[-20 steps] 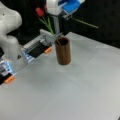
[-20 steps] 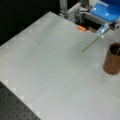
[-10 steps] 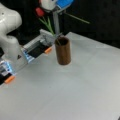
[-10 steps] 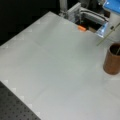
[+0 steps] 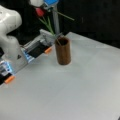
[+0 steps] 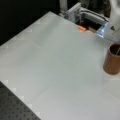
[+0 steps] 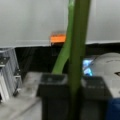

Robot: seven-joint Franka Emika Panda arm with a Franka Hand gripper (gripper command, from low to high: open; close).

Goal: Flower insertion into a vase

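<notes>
Gripping the tulip stem between my closed gripper fingers, I hold it tilted above the vase, its lower end still outside the mouth.

A lab: perforated optical breadboard under the white table.

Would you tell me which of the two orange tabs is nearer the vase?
The orange tab just left of the vase; the other tab lies by the table's left edge.
</notes>
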